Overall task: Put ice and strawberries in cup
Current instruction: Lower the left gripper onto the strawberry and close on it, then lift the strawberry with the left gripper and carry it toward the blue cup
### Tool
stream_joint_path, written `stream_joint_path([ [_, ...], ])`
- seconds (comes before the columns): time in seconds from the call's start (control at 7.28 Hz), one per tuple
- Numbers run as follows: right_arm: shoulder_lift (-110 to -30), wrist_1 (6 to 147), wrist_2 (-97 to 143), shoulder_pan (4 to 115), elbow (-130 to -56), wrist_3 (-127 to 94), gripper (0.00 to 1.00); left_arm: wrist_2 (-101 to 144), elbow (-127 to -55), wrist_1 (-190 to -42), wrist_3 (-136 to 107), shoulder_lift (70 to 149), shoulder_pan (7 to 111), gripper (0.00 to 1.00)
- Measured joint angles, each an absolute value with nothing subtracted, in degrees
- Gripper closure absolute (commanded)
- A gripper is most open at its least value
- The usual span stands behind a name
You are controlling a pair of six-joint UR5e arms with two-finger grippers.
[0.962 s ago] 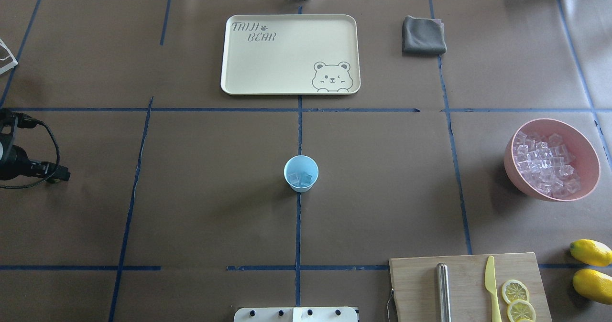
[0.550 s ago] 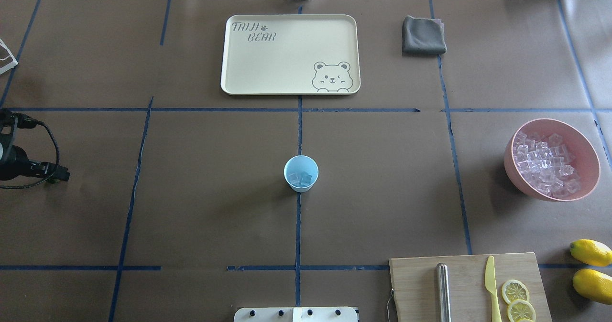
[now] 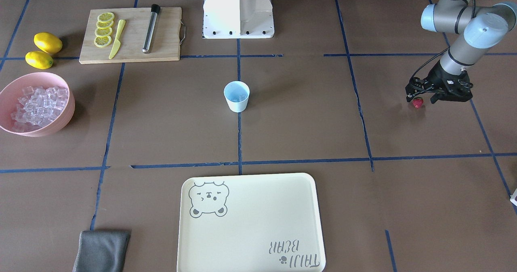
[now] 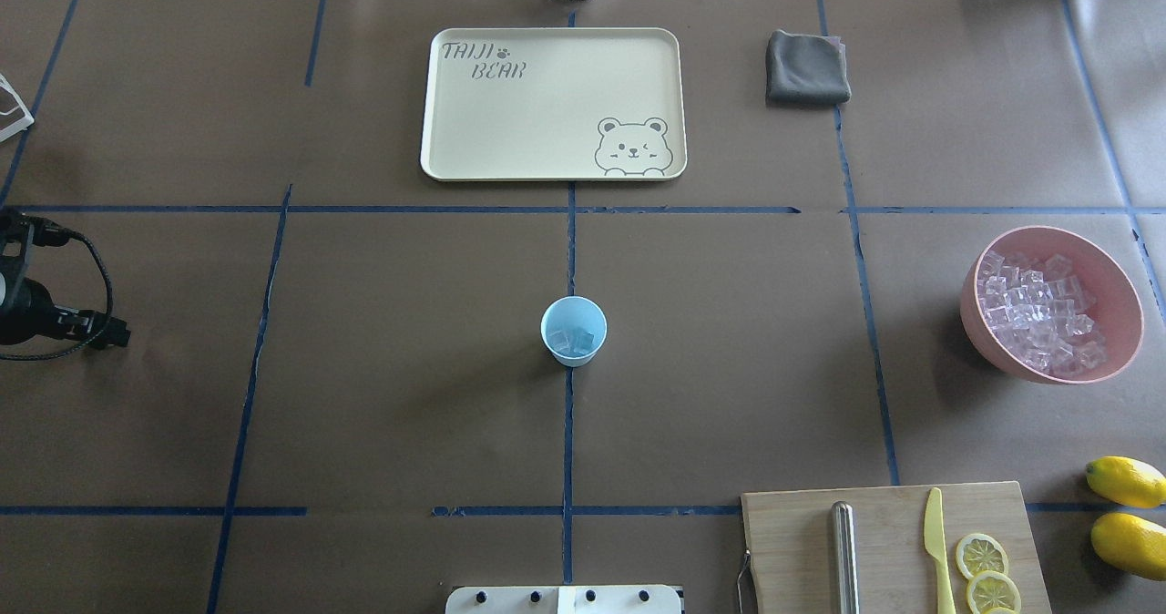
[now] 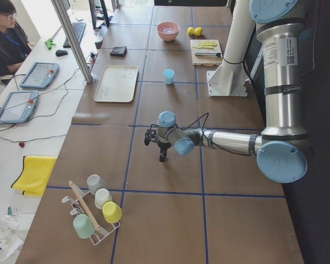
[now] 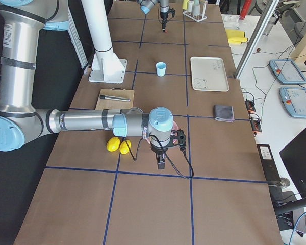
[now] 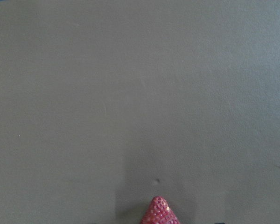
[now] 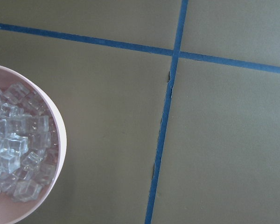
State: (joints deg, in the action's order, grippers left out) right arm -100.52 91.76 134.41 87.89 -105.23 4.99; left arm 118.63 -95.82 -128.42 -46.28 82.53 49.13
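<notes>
The light blue cup (image 4: 574, 330) stands at the table's middle with a few ice cubes (image 4: 575, 342) in it; it also shows in the front-facing view (image 3: 236, 96). More ice (image 4: 1038, 315) fills the pink bowl (image 4: 969, 312) at the right. My left gripper (image 3: 419, 99) is far out on my left, pointing down, and is still wide open over the small red strawberry (image 3: 418, 102) on the table. The strawberry's tip shows at the bottom of the left wrist view (image 7: 159, 213). My right gripper (image 6: 161, 163) hangs beside the bowl; I cannot tell whether it is open or shut.
A cream tray (image 4: 437, 140) lies beyond the cup, with a grey cloth (image 4: 807, 67) to its right. A cutting board (image 4: 792, 541) with a knife, a metal rod and lemon slices is at the near right, with two lemons (image 4: 1128, 514) beside it.
My left wrist has barely moved at the edge of the overhead view. The cup, bowl and the rest have not moved.
</notes>
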Motion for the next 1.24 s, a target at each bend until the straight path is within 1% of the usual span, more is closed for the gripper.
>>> stream_joint_path([
  [0.14, -100.5, 91.8, 134.4, 87.9, -105.3, 5.0, 0.00, 118.6, -95.9, -128.4, -46.3, 82.5, 49.1, 1.00],
  [0.82, -100.5, 91.7, 134.4, 87.9, -105.5, 4.9, 0.00, 119.9, -97.4, -128.3, -46.2, 82.2, 49.5, 1.00],
  [1.24, -100.4, 91.7, 134.4, 87.9, -105.3, 5.0, 0.00, 127.8, -103.9, -126.8, -45.8, 79.7, 54.1, 1.00],
])
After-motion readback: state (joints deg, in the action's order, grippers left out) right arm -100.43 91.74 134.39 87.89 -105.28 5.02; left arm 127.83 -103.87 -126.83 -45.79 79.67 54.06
